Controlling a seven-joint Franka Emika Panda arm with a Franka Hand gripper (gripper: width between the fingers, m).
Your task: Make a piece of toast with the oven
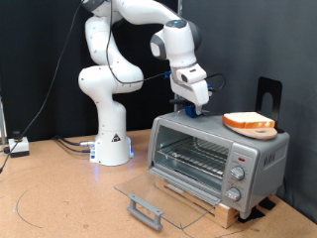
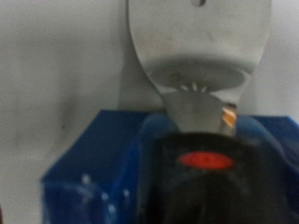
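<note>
Hovering over the oven, at its back corner toward the exterior view's left, the gripper is around a metal spatula's handle, jaws open, not yet gripping it. The piece of toast is lying on a plate atop the oven. It is probably light, stiff and crumbly: best lifted from beneath.

Silver-grey oven; cream toast, golden-brown crust; tan wooden plate; white arm.
</note>
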